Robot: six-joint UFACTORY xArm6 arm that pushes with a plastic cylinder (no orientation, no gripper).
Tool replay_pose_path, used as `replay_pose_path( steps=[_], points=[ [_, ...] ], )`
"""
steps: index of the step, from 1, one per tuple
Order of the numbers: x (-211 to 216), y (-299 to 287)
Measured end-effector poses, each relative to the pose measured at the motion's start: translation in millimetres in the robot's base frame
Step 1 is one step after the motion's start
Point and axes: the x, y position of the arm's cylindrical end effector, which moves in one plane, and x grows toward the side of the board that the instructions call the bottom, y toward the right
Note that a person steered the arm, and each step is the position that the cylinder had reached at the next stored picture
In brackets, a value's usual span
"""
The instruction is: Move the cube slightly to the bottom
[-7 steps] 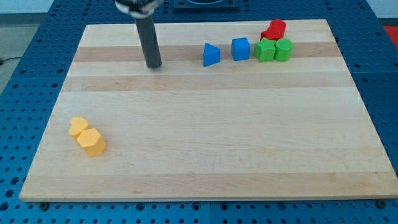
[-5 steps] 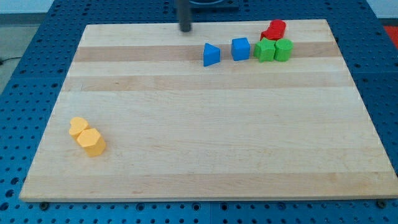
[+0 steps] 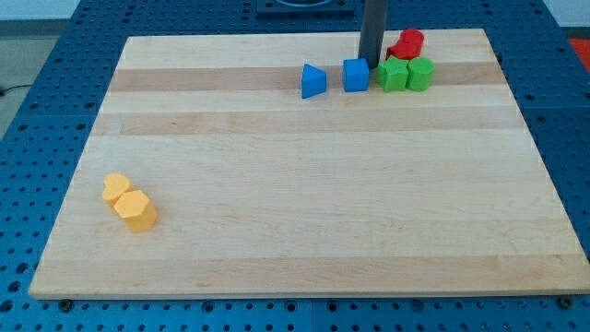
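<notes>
So the blue cube (image 3: 356, 74) sits near the table (image 3: 277, 231) top edge, between the blue wedge (image 3: 313, 81) and a green block (image 3: 394, 74). My tip (image 3: 371, 61) is just above its right corner. No gripper here. Push looks not yet done.

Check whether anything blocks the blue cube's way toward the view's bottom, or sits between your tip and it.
Nothing visible does. My tip is just above the blue cube, at its upper right corner, with nothing between. Below the cube lies only bare board.
</notes>
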Motion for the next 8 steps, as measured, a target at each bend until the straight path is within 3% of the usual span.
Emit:
replay_pose_path(
  steps=[3, 6, 8],
  points=[
    [-9, 2],
    [10, 0],
    [-22, 0]
  ],
)
